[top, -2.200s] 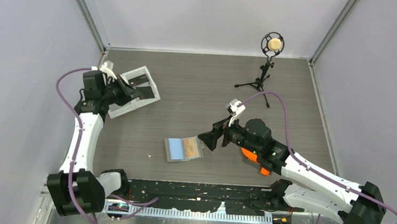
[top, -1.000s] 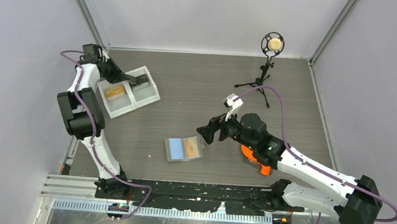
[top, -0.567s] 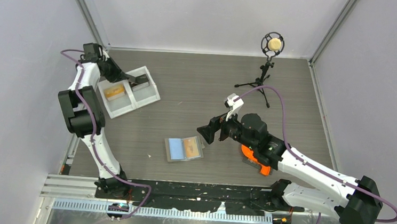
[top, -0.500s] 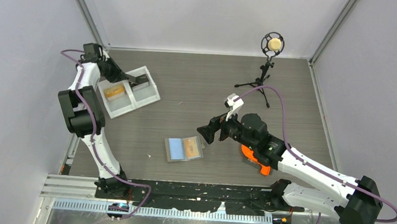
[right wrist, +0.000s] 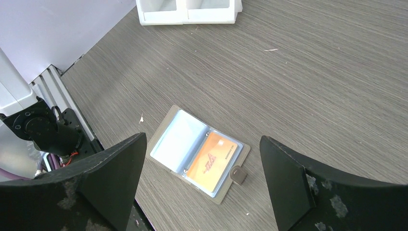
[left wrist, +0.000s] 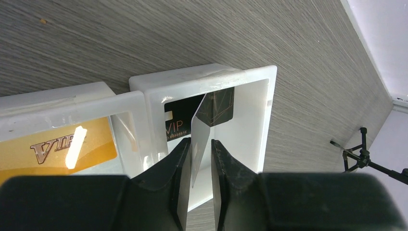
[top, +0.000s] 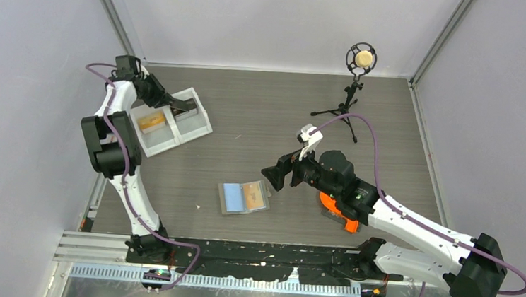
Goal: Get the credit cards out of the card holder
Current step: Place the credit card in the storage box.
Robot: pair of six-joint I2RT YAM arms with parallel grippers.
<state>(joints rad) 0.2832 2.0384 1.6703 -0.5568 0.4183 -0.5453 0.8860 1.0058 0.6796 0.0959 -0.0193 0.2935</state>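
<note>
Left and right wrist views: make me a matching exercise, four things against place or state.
1 black VIP card
2 gold VIP card
3 orange card
4 right tool

A in the card holder
B open, above the table
C white tray compartment, no tool over it
D tray compartment under the left tool

Pairs: 1-D, 2-C, 3-A, 4-B

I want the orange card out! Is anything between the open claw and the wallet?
Nothing visible is. The right gripper hangs open above the card holder, and its orange card shows in plain view.
</note>
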